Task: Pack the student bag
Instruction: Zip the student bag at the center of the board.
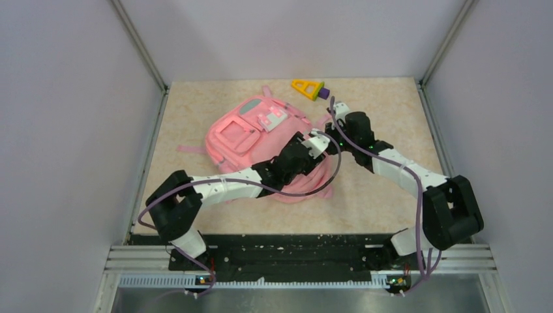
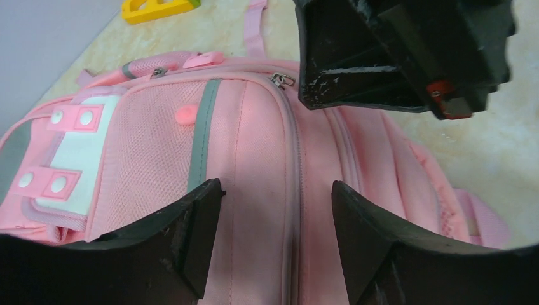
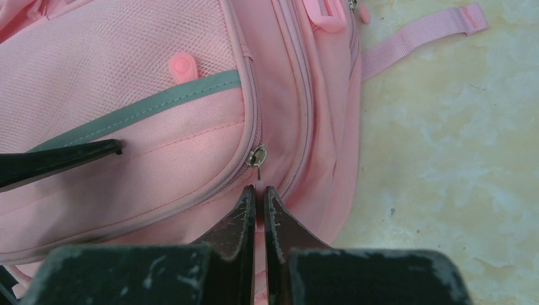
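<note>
The student bag (image 1: 251, 134) lies front up just left of the middle of the tabletop (image 1: 378, 195), within reach of both arms. The right gripper (image 3: 259, 194) is closed to a thin slit, apparently pinching the small zip pull (image 3: 259, 173) that hangs from the metal slider (image 3: 257, 154) at the bag's side. The left gripper (image 2: 276, 190) sits low over the fabric with its 2 fingers spread wide across a zip seam, holding nothing. The hold on the pull looks slight, so a tug could slip the tab free. With nothing pinning the soft bag, a pull may drag or bunch it instead of running the slider. The 2 grippers are close together, so either could knock the other if it swings. The tabletop is smooth beige marbling that probably offers little friction. Plain pale walls (image 1: 287, 39) with metal corner posts (image 1: 140, 45) enclose it on 3 sides, and a yellow triangular toy (image 1: 306, 87) lies near the far edge.
</note>
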### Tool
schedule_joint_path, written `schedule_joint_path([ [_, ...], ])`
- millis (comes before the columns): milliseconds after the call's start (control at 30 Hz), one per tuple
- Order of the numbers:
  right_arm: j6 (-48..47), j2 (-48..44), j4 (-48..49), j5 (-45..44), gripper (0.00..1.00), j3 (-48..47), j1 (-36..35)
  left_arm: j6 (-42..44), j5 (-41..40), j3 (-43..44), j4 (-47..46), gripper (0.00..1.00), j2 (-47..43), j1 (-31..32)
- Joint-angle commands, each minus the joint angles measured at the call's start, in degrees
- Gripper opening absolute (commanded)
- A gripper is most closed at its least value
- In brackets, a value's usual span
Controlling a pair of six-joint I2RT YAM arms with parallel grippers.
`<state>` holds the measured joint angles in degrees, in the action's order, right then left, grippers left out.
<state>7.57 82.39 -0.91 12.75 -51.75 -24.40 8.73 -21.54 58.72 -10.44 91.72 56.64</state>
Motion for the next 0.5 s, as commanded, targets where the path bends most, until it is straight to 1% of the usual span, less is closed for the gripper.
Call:
schedule_joint_path([
  [0, -0.62, -3.66, 1.08, 0.80, 0.00, -0.07, 0.94, 5.77, -7.22, 0.13, -7.14, 0.68, 2.48, 0.31],
  [67, -0.79, -3.96, 1.08, 1.27, 0.00, 0.13, 0.96, 6.63, -7.71, -0.29, -7.83, 0.61, 3.34, 0.31],
  [100, -0.79, -4.11, 1.08, 1.37, 0.00, 0.15, 0.94, 6.95, -8.29, -0.59, -8.13, 0.53, 3.59, 0.30],
  [133, -0.85, -4.14, 1.08, 1.39, 0.00, 0.18, 0.94, 7.20, -8.97, -1.00, -8.51, 0.44, 3.85, 0.31],
  [167, -0.91, -4.24, 1.08, 1.40, 0.00, 0.17, 0.90, 7.40, -9.78, -1.57, -8.93, 0.30, 3.86, 0.27],
  [200, -1.27, -4.28, 1.08, 1.64, 0.00, 0.11, 0.93, 7.51, -10.43, -2.17, -9.46, 0.18, 3.74, 0.39],
  [267, -2.55, -4.22, 1.08, 2.90, 0.00, 0.07, 0.94, 7.76, -10.51, -4.02, -10.25, 0.02, 2.48, 0.73],
  [300, -3.21, -4.24, 1.26, 3.86, 0.00, 0.13, 0.94, 8.03, -9.98, -5.18, -10.50, 0.00, 1.52, 0.92],
  [400, -5.16, -4.37, 2.22, 6.94, 0.00, 0.22, 0.93, 8.40, -6.61, -9.30, -10.56, 0.00, -2.91, 1.65],
  [467, -6.14, -4.00, 2.07, 6.72, 0.00, -0.26, 0.94, 7.77, -3.00, -12.16, -9.62, 0.00, -7.19, 1.83],
])
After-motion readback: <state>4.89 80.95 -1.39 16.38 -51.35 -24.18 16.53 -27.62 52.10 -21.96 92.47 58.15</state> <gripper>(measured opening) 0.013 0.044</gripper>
